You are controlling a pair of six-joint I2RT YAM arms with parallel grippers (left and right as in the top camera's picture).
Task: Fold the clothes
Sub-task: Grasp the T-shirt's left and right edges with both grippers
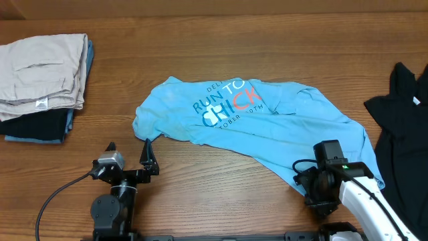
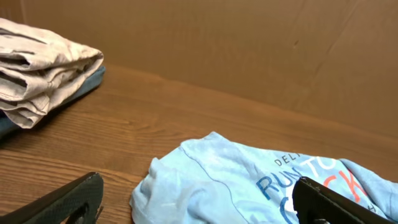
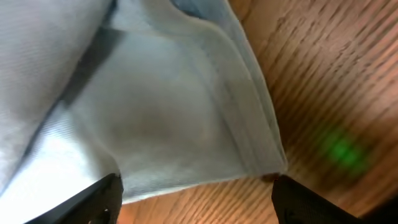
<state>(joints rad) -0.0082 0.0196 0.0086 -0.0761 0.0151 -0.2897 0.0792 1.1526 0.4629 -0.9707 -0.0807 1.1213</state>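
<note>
The light blue T-shirt [image 1: 267,124] lies crumpled across the middle of the table, its white, blue and red lettering facing up. My left gripper [image 1: 129,155] is open just in front of the shirt's left edge, which shows in the left wrist view [image 2: 205,180] between the two fingers. My right gripper [image 1: 309,179] is open, low over the shirt's lower right hem. In the right wrist view the hem [image 3: 186,143] lies flat on the wood just ahead of the open fingers [image 3: 196,199].
A stack of folded clothes with a beige garment [image 1: 41,70] on top sits at the far left and shows in the left wrist view [image 2: 43,62]. A plain black garment [image 1: 404,127] lies at the right edge. A brown wall backs the table.
</note>
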